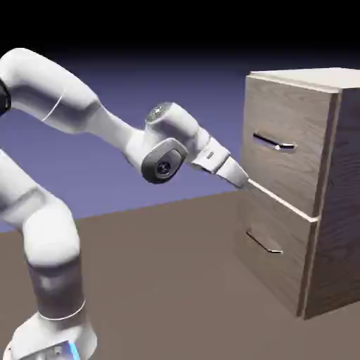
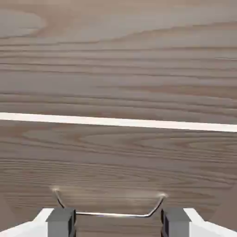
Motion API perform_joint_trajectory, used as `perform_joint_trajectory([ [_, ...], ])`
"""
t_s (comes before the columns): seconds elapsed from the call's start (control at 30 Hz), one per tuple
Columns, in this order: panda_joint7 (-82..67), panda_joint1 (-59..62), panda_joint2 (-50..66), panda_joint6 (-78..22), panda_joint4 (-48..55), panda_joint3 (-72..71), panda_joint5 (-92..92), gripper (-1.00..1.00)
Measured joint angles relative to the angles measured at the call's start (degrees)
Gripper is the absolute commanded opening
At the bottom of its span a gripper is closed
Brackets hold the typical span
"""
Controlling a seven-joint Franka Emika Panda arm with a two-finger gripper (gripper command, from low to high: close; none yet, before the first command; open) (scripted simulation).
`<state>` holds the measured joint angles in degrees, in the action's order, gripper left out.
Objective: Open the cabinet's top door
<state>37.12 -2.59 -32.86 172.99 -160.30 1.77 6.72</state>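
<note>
In the exterior view the cabinet [image 1: 302, 190] stands on the brown worktop [image 1: 169, 281] at the right, and the white arm [image 1: 77, 119] reaches across so that the gripper [image 1: 242, 180] meets the front at the pale seam just under the top door [image 1: 285, 151], below its silver handle [image 1: 274, 143]. Only the hand view shows the jaws released, fingertips [image 2: 61, 221] wide apart, a slim bar handle [image 2: 109, 206] framed between them against wood grain.

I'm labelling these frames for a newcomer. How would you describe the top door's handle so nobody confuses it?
Find the tall wood-grain cabinet on the exterior view's right. Its front has two stacked panels split by a pale seam; the top door is above it. Its slim silver handle is the higher bar, unlike the lower one.
</note>
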Motion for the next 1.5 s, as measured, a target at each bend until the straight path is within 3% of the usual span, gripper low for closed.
perform_joint_trajectory([
  [1.5,-89.1,-31.7,-3.3,-16.9,11.7,29.6,112.1,0.00],
])
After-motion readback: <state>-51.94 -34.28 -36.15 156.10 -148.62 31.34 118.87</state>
